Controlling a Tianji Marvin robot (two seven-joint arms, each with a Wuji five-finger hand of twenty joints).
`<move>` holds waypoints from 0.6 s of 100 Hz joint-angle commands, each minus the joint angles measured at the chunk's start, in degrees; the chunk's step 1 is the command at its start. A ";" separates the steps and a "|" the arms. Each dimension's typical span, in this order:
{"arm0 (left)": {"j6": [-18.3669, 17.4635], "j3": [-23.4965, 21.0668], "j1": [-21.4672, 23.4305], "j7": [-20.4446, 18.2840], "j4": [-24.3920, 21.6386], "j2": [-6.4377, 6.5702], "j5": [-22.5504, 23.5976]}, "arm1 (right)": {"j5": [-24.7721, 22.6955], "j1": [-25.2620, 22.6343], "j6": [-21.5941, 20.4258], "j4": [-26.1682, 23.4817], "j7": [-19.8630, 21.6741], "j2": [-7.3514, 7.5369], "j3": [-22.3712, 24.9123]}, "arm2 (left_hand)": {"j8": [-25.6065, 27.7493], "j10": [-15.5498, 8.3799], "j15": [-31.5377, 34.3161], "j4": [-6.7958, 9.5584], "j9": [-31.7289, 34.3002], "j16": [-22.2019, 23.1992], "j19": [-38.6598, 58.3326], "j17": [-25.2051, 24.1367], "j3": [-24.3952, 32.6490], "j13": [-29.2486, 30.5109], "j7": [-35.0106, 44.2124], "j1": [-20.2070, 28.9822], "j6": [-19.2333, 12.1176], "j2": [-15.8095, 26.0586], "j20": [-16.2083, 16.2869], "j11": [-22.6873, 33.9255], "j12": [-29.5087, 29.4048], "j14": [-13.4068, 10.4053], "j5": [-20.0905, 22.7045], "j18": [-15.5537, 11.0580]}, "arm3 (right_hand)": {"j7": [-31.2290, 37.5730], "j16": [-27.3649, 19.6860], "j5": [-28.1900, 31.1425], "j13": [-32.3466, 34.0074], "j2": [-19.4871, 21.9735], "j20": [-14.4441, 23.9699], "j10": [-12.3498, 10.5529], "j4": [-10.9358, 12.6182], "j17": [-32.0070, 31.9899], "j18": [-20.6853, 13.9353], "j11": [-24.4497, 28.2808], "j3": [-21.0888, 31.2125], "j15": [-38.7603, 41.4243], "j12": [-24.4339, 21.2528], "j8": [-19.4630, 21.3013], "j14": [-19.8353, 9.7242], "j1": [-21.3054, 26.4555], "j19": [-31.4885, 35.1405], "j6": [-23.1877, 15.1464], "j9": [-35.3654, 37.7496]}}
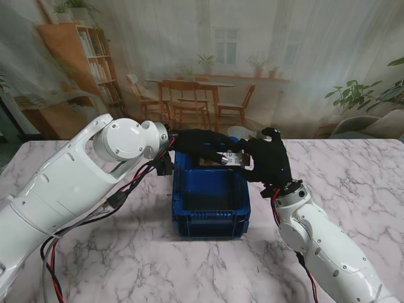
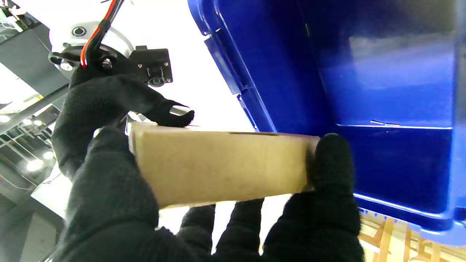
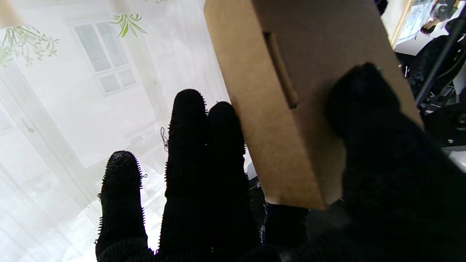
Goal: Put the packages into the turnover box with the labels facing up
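- Cardboard package [image 1: 222,158] sits in the air between the two gloved hands, over the far rim of the blue turnover box [image 1: 210,218], clear of the box floor.
- Left hand [image 1: 197,144] is part open around the package: in its wrist view the thumb [image 2: 329,160] presses one short end, the other fingers [image 2: 109,171] wrap the opposite end, and more fingertips lie under the brown face [image 2: 222,167].
- Right hand [image 1: 268,161] also grasps the package: in its wrist view the thumb [image 3: 360,94] presses flat on a cardboard face near a slot, while three fingers [image 3: 204,145] stand straight beside the package edge [image 3: 276,109], touching or nearly touching it; I cannot tell which.
- From the stand view a pale patch with dark marks shows on the package's upper side, between the fingertips of both hands; it is too small to read.
- Turnover box stands on the marble desk [image 1: 353,170] in the middle, its open interior nearer to me than both sets of fingertips; its inside looks dark blue and nothing is distinguishable in it.
- Left wrist view shows the box's blue wall [image 2: 382,91] beyond the package and the fingers at its right end.
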 commanded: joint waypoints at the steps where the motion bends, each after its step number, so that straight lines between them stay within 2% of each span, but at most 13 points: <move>1: -1.93 -0.04 1.14 -0.61 -1.92 0.01 0.77 | -0.01 0.57 -0.43 0.10 -0.11 -0.38 -0.14 | 0.86 -2.22 15.79 3.58 1.00 7.47 2.59 2.14 8.00 8.09 0.50 18.36 -2.49 0.82 1.50 4.92 1.28 -12.88 1.29 -12.61 | 8.74 -0.71 0.03 -1.53 4.51 -0.92 -4.50 3.02 -1.58 0.63 4.50 12.54 0.59 0.03 3.74 -2.78 9.53 -1.22 -8.10 0.80; 6: -3.17 -0.67 2.04 0.32 -2.47 0.02 1.57 | -0.14 0.60 -0.50 0.12 -0.08 -0.32 -0.21 | 0.27 -2.31 14.06 2.72 0.58 6.35 1.21 1.06 7.02 7.11 0.07 16.83 -2.67 0.69 0.95 4.30 -0.36 -12.39 1.29 -12.00 | 9.30 -0.65 -0.20 -1.64 3.34 -1.04 -4.70 2.89 -1.66 0.71 4.54 13.39 0.70 0.09 4.06 -2.83 8.97 -1.35 -8.43 0.59; 11: -4.09 -1.31 2.96 1.35 -3.01 0.00 2.33 | -0.25 0.68 -0.63 0.23 -0.19 -0.29 -0.32 | -0.85 -2.13 10.54 1.16 -0.15 2.44 -1.28 -0.96 4.96 5.28 -0.70 12.86 -2.24 0.78 0.12 2.10 -3.75 -11.34 1.12 -10.77 | 10.07 -0.61 -0.29 -1.87 2.06 -1.13 -4.91 2.69 -1.88 0.64 4.74 13.53 0.75 0.26 4.59 -2.83 8.54 -1.47 -8.49 0.34; 16: -4.73 -1.77 3.57 1.95 -3.41 0.02 2.99 | -0.45 0.71 -0.57 0.31 -0.28 -0.22 -0.43 | -2.63 -1.50 6.97 -0.48 -1.17 -2.83 -4.61 -2.95 3.68 3.50 -2.41 9.47 -1.05 1.77 -1.22 -1.61 -8.31 -10.25 0.43 -9.30 | 10.65 -0.44 -0.45 -1.94 1.46 -1.19 -4.95 2.67 -1.94 0.69 5.10 14.11 1.11 0.36 4.98 -3.02 8.15 -1.51 -8.54 0.29; 24: -5.54 -2.28 4.28 3.34 -3.49 -0.10 4.16 | -0.63 0.75 -0.38 0.48 -0.55 -0.17 -0.60 | -7.29 0.13 0.94 -2.84 -2.99 -13.45 -11.90 -6.95 2.88 -1.16 -5.80 1.95 0.60 4.76 -4.94 -10.19 -20.46 -8.44 -0.74 -7.00 | 11.32 -0.35 -0.50 -2.04 0.81 -1.23 -4.95 2.60 -2.12 0.67 5.35 14.35 1.34 0.35 5.44 -2.85 8.22 -1.55 -8.60 0.15; 29: -5.38 -2.58 4.59 4.30 -3.43 -0.31 4.51 | -0.84 0.76 -0.04 0.60 -0.87 -0.13 -0.72 | -9.27 1.16 -1.16 -3.21 -4.64 -17.87 -15.32 -8.93 2.65 -4.27 -6.80 -1.11 1.65 5.40 -7.08 -13.42 -25.33 -7.29 -1.14 -6.44 | 11.68 -0.26 -0.60 -2.20 0.68 -1.23 -4.73 2.60 -2.24 0.77 5.56 14.62 1.57 0.27 5.65 -2.63 8.30 -1.53 -8.47 0.01; 42: -3.19 -3.20 4.51 5.10 -3.48 -0.52 5.40 | -1.31 0.72 0.82 0.77 -1.48 -0.01 -0.88 | -11.52 4.32 -3.38 -3.89 -6.26 -23.82 -20.19 -11.71 2.21 -9.80 -7.29 -8.44 6.21 6.47 -10.61 -14.86 -30.42 -5.41 -1.39 -5.74 | 12.45 -0.10 -0.96 -2.64 0.61 -1.20 -4.48 2.59 -2.54 0.88 6.03 15.01 2.10 0.09 6.25 -2.45 8.64 -1.38 -8.29 -0.39; 49: -1.84 -3.30 4.15 5.54 -3.44 -0.65 6.11 | -1.56 0.73 1.19 0.84 -1.79 0.04 -0.99 | -12.23 5.23 -3.91 -4.26 -6.21 -25.56 -22.06 -12.53 1.93 -11.48 -7.43 -11.57 8.17 6.86 -12.06 -15.13 -31.69 -4.98 -1.46 -5.81 | 12.82 -0.06 -1.24 -2.92 0.69 -1.17 -4.41 2.60 -2.69 1.00 6.32 15.17 2.32 0.09 6.55 -2.31 8.79 -1.29 -8.17 -0.71; 60: 0.71 -2.73 2.24 4.20 -2.96 -0.55 5.93 | -1.94 0.90 1.49 1.04 -2.35 0.13 -1.23 | -13.88 6.10 -5.00 -4.69 -7.39 -27.77 -25.32 -13.67 1.61 -13.80 -8.62 -16.25 9.10 6.13 -14.49 -15.93 -33.47 -4.25 -2.54 -5.27 | 13.41 -0.02 -1.64 -3.21 0.74 -1.11 -4.38 2.59 -2.83 1.05 6.76 15.33 2.67 0.02 7.05 -2.25 8.94 -1.14 -8.19 -1.04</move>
